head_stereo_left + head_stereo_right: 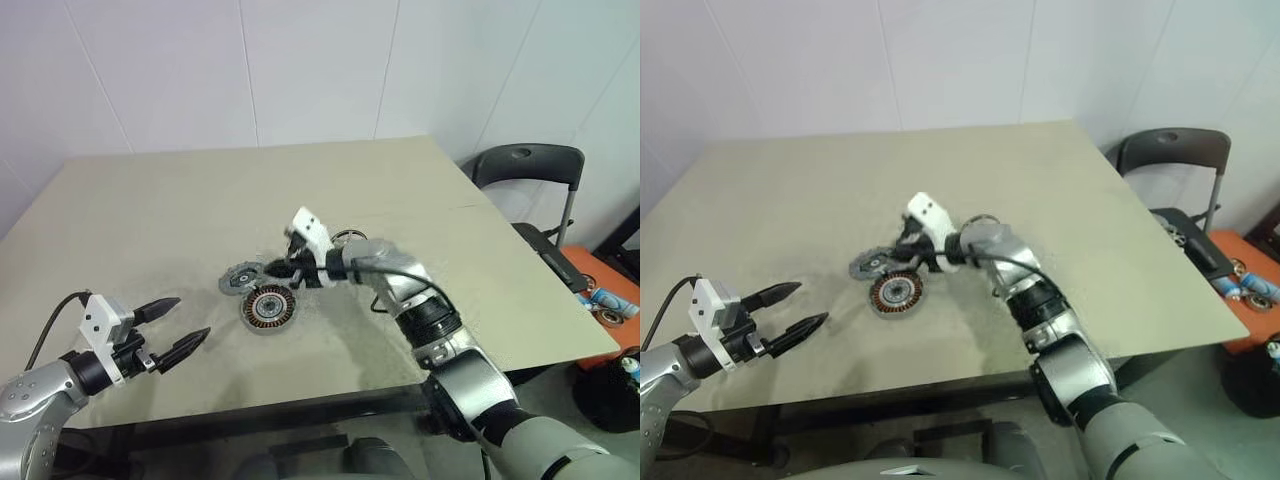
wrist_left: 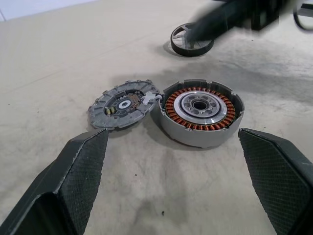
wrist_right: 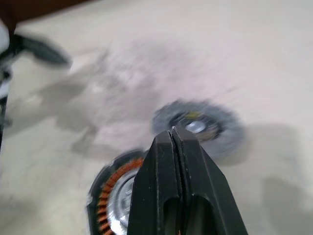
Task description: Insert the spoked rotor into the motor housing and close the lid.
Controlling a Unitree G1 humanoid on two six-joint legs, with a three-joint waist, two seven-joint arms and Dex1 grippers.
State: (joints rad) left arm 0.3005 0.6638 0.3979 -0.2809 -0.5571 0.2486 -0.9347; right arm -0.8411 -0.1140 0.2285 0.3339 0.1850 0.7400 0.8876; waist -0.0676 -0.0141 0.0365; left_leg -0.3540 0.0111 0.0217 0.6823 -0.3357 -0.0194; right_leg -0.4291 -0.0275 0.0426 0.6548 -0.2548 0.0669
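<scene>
The motor housing, a silver cup with copper windings, stands open on the tan table. The grey ribbed lid lies flat beside it, touching its rim. Just behind the housing the dark spoked rotor lies on the table. My right gripper is shut with nothing between its fingers. It hovers over the table, pointing toward the lid and housing. My left gripper stands wide open near the table's front left, aimed at the housing and well short of it.
The spoked rotor lies on the table behind my right wrist. A black chair stands off the table's right side, with clutter on the floor beyond it. The table's front edge runs close under my left gripper.
</scene>
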